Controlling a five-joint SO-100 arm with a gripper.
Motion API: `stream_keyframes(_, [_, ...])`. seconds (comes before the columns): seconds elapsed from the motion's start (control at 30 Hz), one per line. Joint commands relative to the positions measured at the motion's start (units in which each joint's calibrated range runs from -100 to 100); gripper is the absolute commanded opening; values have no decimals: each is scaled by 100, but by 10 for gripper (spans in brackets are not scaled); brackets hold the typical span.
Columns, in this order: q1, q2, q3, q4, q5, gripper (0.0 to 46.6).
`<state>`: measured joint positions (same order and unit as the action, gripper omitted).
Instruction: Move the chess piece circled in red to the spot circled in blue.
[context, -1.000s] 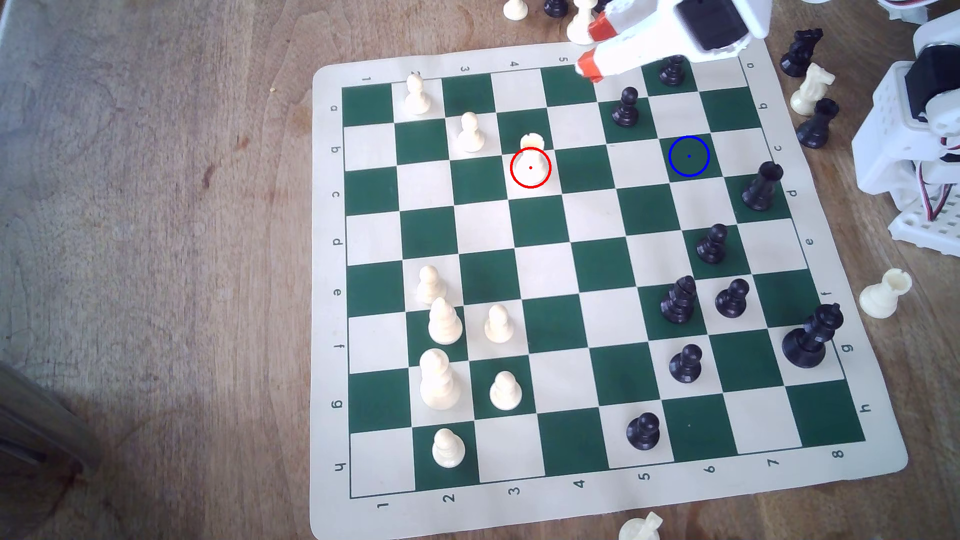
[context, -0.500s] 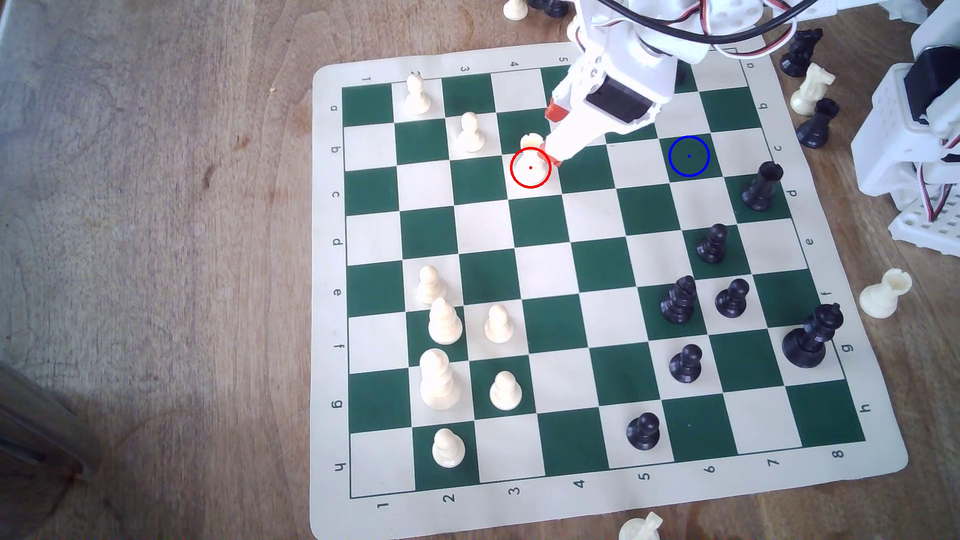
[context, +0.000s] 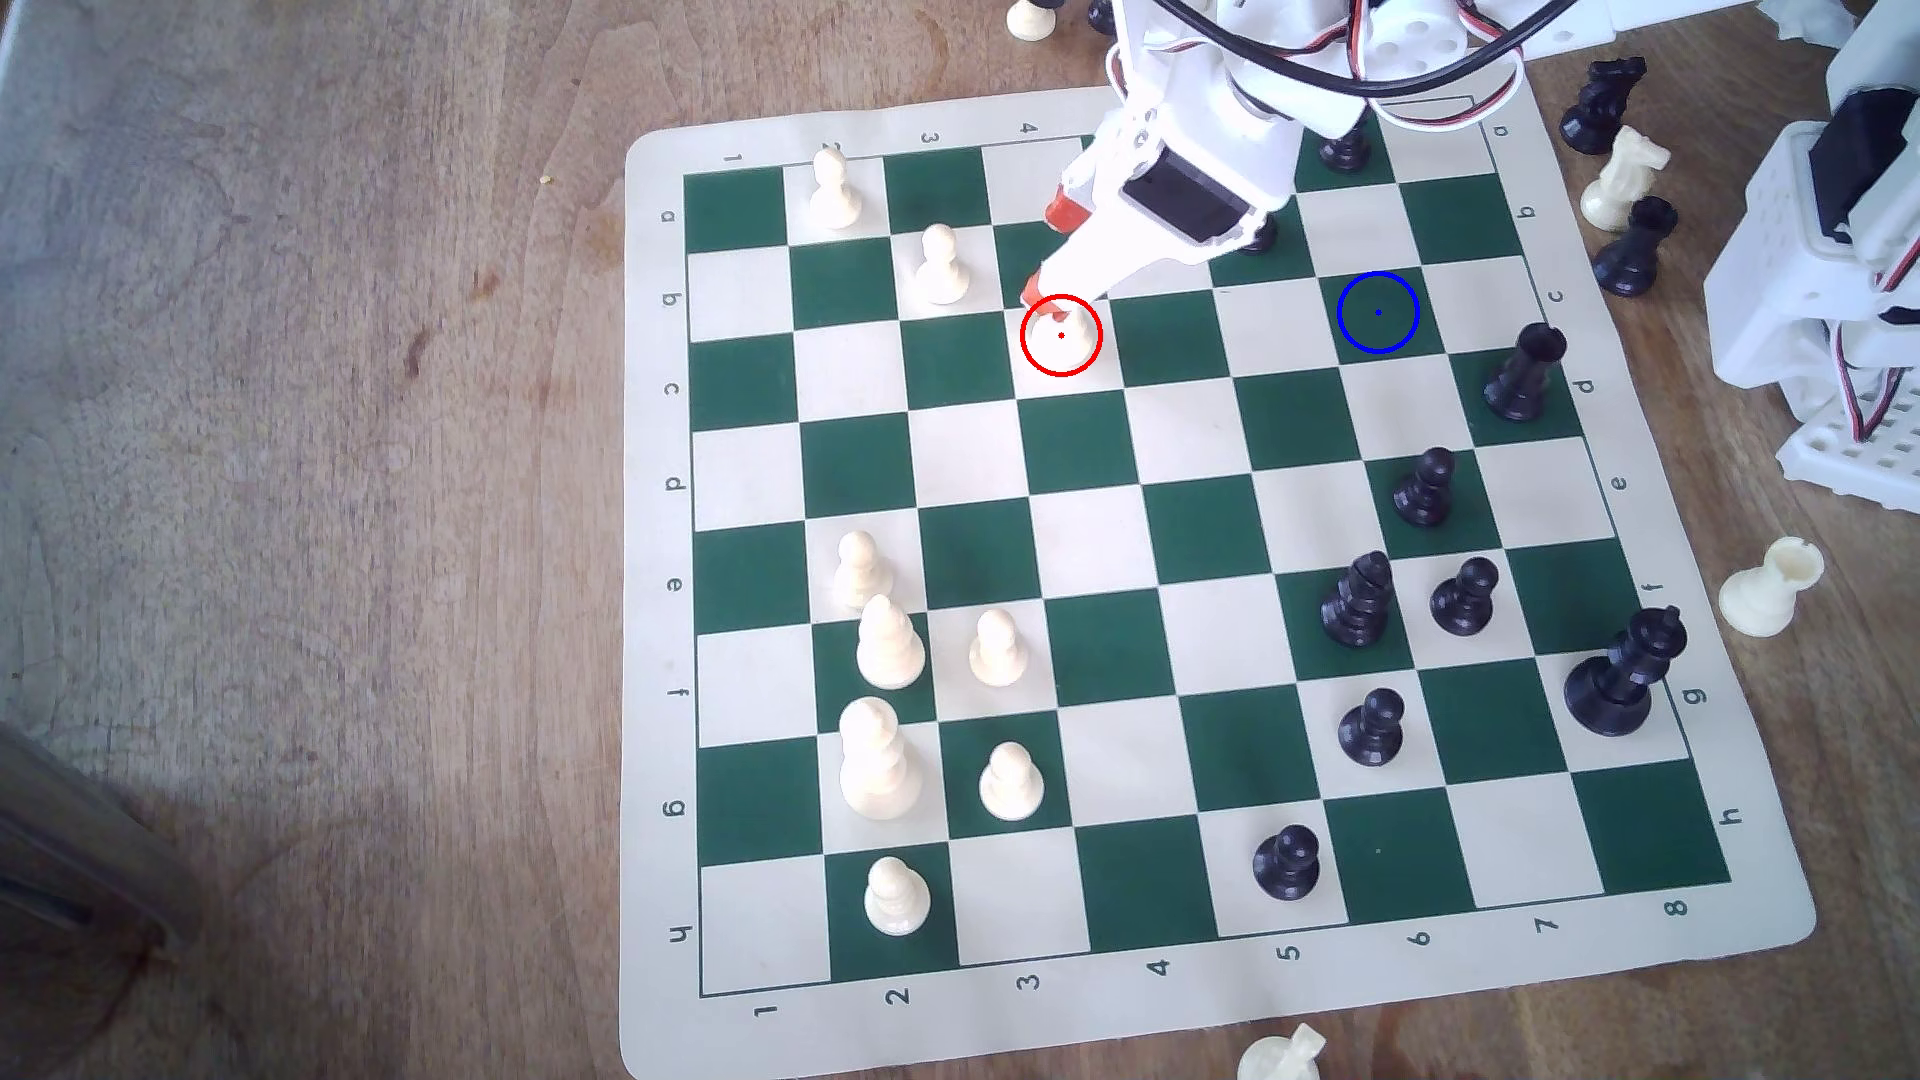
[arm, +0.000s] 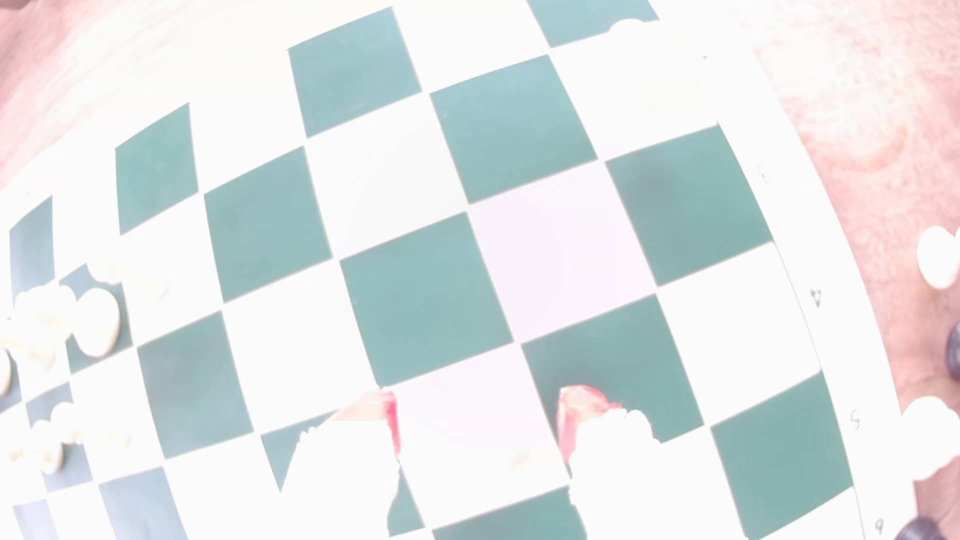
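The gripper has its 2 red-tipped fingers spread apart over the cream rook, well apart from the blue-ringed square.

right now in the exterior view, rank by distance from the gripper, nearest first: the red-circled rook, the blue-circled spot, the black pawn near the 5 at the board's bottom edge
1. The cream rook, right under the gripper, whose jaws stand apart.
2. The blue-ringed square, off to the view's right.
3. The black pawn, far down at the board's bottom edge.
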<state>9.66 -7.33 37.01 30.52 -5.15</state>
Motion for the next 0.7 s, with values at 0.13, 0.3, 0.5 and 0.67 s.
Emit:
stream_keyframes(0.13, [-102, 164, 16, -390, -63, 160])
stream_keyframes(0.3, [-110, 309, -56, -488, -59, 157])
stream_keyframes(0.5, [-102, 394, 7, -488, -34, 148])
stream_keyframes(0.67, [-125, 402, 7, -497, -39, 128])
